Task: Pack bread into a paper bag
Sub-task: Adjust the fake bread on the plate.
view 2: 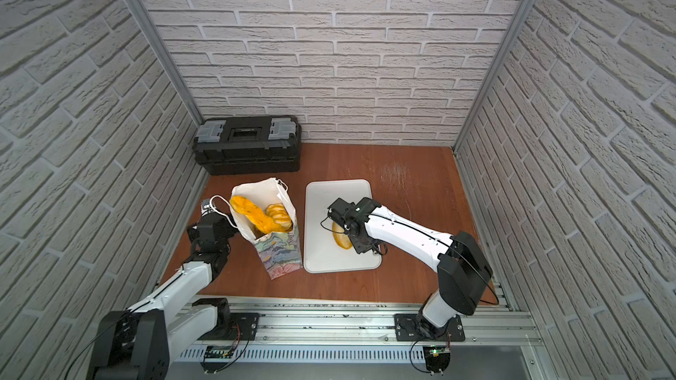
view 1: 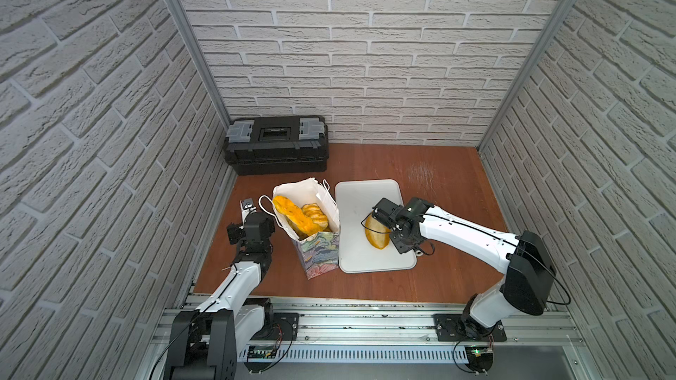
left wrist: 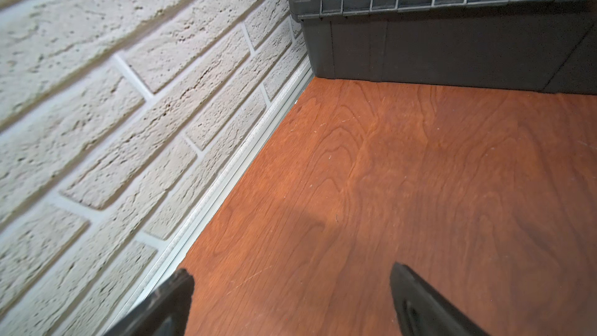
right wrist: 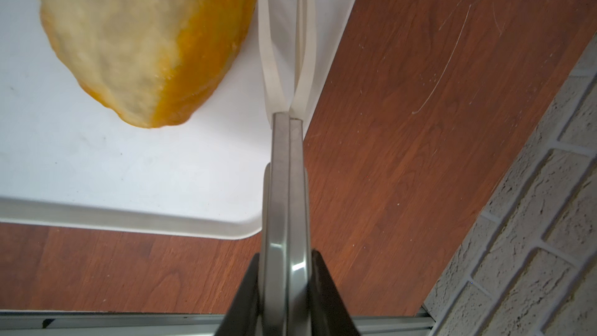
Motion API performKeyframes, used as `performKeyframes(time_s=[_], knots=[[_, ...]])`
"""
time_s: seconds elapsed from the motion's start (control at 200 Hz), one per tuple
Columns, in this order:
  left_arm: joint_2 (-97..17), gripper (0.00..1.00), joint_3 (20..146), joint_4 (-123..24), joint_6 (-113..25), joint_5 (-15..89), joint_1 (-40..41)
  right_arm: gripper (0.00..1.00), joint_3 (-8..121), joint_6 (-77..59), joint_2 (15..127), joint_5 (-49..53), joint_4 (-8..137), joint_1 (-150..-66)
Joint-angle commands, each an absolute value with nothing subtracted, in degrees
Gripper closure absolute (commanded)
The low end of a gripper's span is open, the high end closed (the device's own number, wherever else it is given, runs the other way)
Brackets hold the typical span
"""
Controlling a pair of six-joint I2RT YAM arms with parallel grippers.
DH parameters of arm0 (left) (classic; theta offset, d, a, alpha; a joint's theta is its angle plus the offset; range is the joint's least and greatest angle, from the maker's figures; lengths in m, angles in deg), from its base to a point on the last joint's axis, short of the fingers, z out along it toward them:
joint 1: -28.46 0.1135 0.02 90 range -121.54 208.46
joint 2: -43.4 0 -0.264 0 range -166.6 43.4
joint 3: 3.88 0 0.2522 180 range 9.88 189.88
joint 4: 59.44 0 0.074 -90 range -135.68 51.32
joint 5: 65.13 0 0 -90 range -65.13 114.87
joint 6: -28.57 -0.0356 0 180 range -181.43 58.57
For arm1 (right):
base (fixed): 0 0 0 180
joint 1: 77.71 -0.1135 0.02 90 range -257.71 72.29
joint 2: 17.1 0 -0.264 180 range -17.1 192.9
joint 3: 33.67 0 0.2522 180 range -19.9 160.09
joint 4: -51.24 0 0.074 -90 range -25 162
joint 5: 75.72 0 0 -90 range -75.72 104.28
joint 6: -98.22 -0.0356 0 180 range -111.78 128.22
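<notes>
The paper bag [view 1: 317, 250] [view 2: 281, 254] stands open left of the white tray [view 1: 365, 191]. A braided stick [view 1: 292, 215] and a ridged roll [view 1: 315, 213] poke out of its mouth. On the tray lies one flour-dusted oval loaf [view 1: 376, 238] [view 2: 341, 240] [right wrist: 135, 37]. My right gripper [right wrist: 286, 263] [view 1: 381, 212] is shut on metal tongs [right wrist: 286, 172]. Their white tips [right wrist: 290, 43] are pressed together beside the loaf, with nothing between them. My left gripper [left wrist: 290, 273] [view 1: 248, 208] hangs open over bare wood, left of the bag, next to its cord handle [view 1: 265, 206].
A black toolbox [view 1: 276, 144] [left wrist: 452, 27] sits in the back left corner against the brick walls. The bag and tray [view 2: 336, 191] stand close together mid-table. Bare wood lies to the right of and behind the tray. An aluminium rail [view 1: 365, 319] runs along the front edge.
</notes>
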State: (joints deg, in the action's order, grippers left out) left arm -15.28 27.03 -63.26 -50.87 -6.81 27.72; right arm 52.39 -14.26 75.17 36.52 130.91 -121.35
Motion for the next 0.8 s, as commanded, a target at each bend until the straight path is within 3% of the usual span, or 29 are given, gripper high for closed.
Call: performKeyframes(time_s=[0.0,0.245,0.475,0.7,0.795], knots=[[-15.49,0.02,27.46,-65.47,-51.01,-6.5,27.53,0.98,55.66,-9.78,76.85,38.38,126.36,-119.54],[-15.09,0.02,27.28,-65.37,-51.08,-6.54,27.49,0.98,58.76,-5.97,81.07,39.46,124.07,-115.95],[-15.7,0.02,27.45,-65.52,-51.06,-6.45,27.49,0.98,61.01,-5.89,73.7,41.52,128.01,-115.11],[-16.03,0.02,27.63,-65.45,-51.0,-6.11,27.47,0.98,66.59,-5.45,69.53,32.56,133.36,-116.36],[-15.76,0.02,27.57,-65.41,-50.9,-6.08,27.49,0.83,66.5,-6.22,68.24,30.56,133.35,-118.27]])
